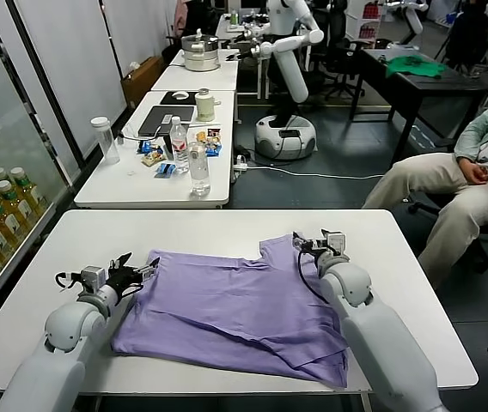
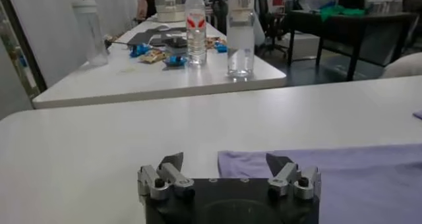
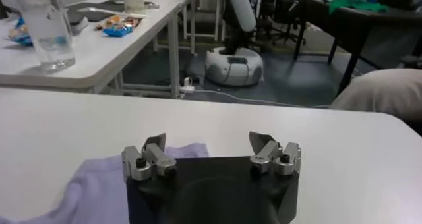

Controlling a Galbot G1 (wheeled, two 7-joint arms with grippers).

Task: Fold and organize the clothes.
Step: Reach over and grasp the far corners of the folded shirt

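Lavender-purple thin-fabric T-shirt [image 1: 231, 313] lies lower centre on white table [image 1: 416, 283], spread out, creased, seemingly one fold in at most. Left gripper [image 1: 138, 273] at its left edge, right gripper [image 1: 314, 245] at upper-right sleeve; both jaws apart, empty. Most folding remains.

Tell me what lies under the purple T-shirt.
The purple T-shirt lies spread on the white table, which shows all around it. Whatever might sit beneath the fabric is covered.
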